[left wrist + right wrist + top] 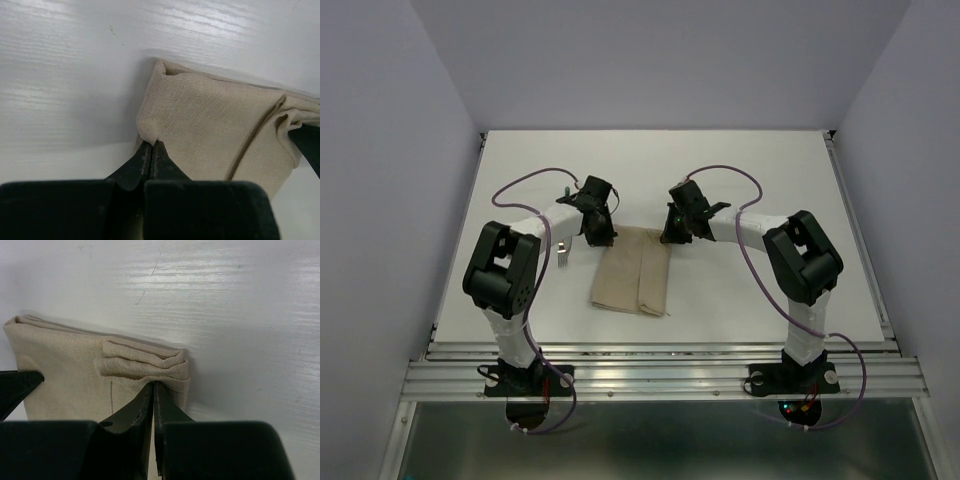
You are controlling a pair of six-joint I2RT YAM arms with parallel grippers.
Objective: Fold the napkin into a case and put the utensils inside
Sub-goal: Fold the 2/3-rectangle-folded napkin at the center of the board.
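The beige-tan napkin [632, 272] lies folded into a narrow oblong in the middle of the white table [760, 180]. My left gripper [602, 240] is at its far left corner, and the left wrist view shows it [151, 143] shut on a pinch of the napkin [215, 125] there. My right gripper [671, 238] is at the far right corner; in the right wrist view it [154, 386] is shut on the bunched layers of the napkin [65, 370]. A small silver piece [562, 256], perhaps one of the utensils, shows beside the left arm; the rest is hidden.
White walls enclose the table on three sides. A metal rail [660, 375] runs along the near edge by the arm bases. Purple cables [525, 182] loop over both arms. One dark finger of the other gripper [307, 145] intrudes at the edge of each wrist view.
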